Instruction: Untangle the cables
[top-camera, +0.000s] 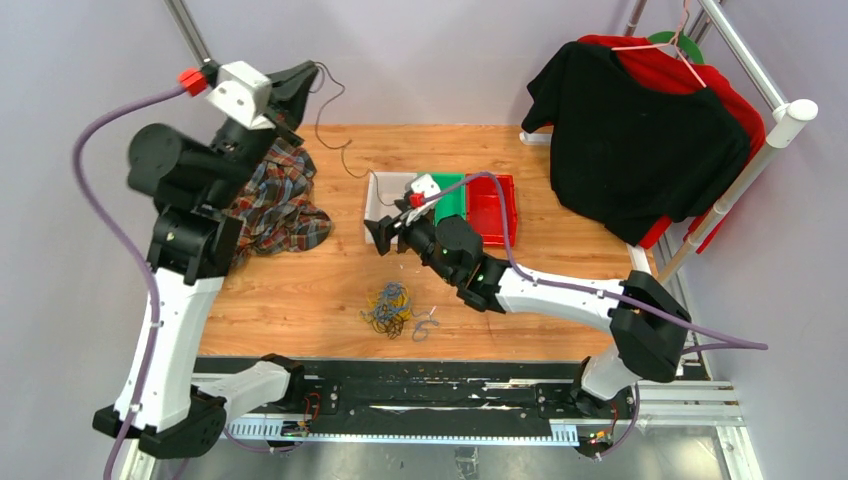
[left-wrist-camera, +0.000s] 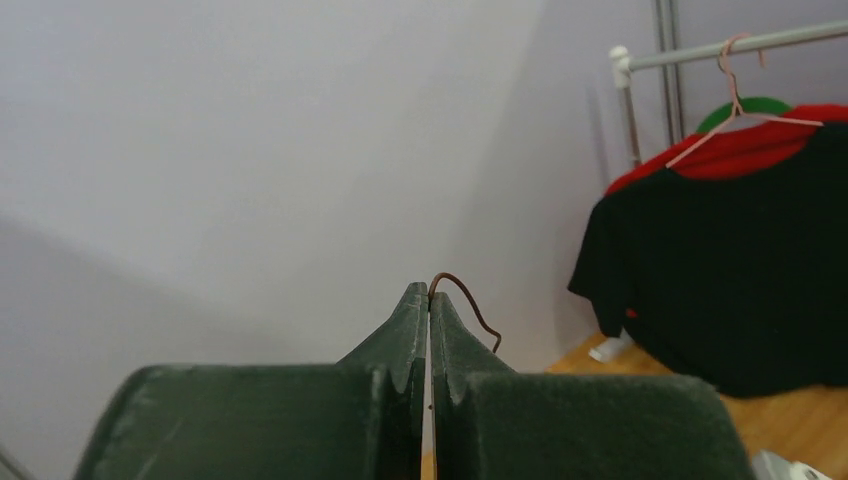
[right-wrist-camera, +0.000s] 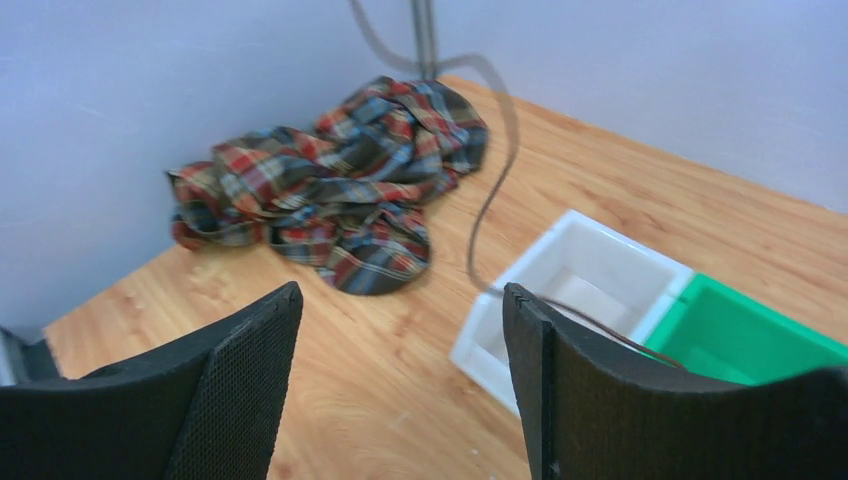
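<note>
A tangled pile of thin yellow, blue and dark cables (top-camera: 388, 308) lies on the wooden table near the front middle. One small loose loop (top-camera: 425, 325) lies just right of it. My left gripper (top-camera: 305, 75) is raised high at the back left, shut on a dark brown cable (top-camera: 346, 160) that hangs down toward the white bin (top-camera: 372, 205). In the left wrist view the cable's end (left-wrist-camera: 470, 305) curls out of the closed tips of that gripper (left-wrist-camera: 430, 292). My right gripper (top-camera: 380, 235) is open at the bin's front left corner. The brown cable (right-wrist-camera: 490, 190) drapes over its right finger (right-wrist-camera: 560, 360).
A green bin (top-camera: 450, 195) and a red bin (top-camera: 492, 205) stand right of the white one. A crumpled plaid shirt (top-camera: 280, 205) lies at the back left. A rack with black and red shirts (top-camera: 640, 130) stands at the right.
</note>
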